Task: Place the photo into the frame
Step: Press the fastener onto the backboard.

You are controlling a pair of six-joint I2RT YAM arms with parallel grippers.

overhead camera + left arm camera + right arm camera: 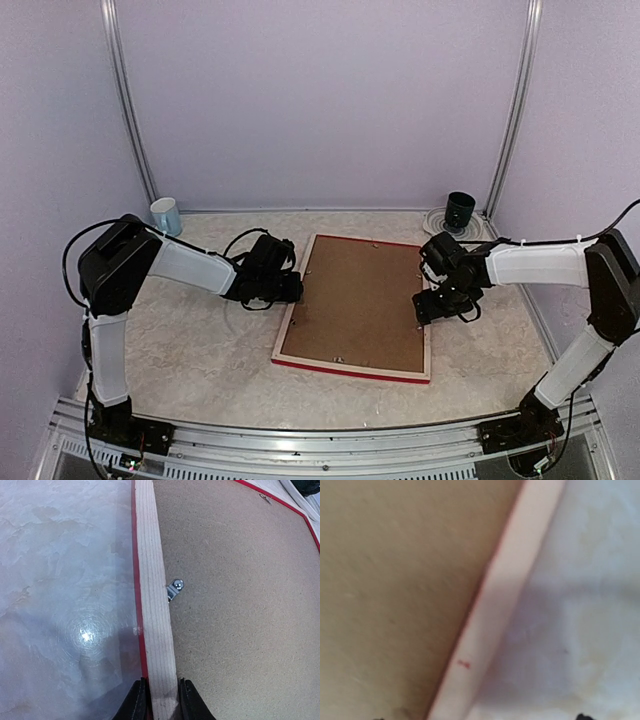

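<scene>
The frame [350,367] lies face down on the table [190,340] between the two arms, with its pale wood back up and its red edge showing along the near side. A brown board [355,300] fills its opening. The photo shows in no view, and whether it lies under the board cannot be told. The left claw [292,288] sits at the frame's left rail, about halfway along. In the left wrist view its two dark fingers [137,702] stand close together, one on the red outer edge and the other on the inner side by the board. They pinch the pale rail between them, so this claw is nearly closed and has hold of the frame. A small metal clip [175,588] sits at the rail's inner edge, further along from the fingers, with its tab over the board. The right claw [433,307] hangs over the frame's right rail, about at its middle. The right wrist view is blurred. The pale rail runs slantwise through it, with board on one side and table on the other. Only two dark fingertips show at the bottom edge, well apart, and the rail passes between them with a gap on either side. That claw is spread wide and holds nothing. A white mug [166,215] stands at the table's far left and a dark cup [460,210] at its far right, both well apart from the frame.
</scene>
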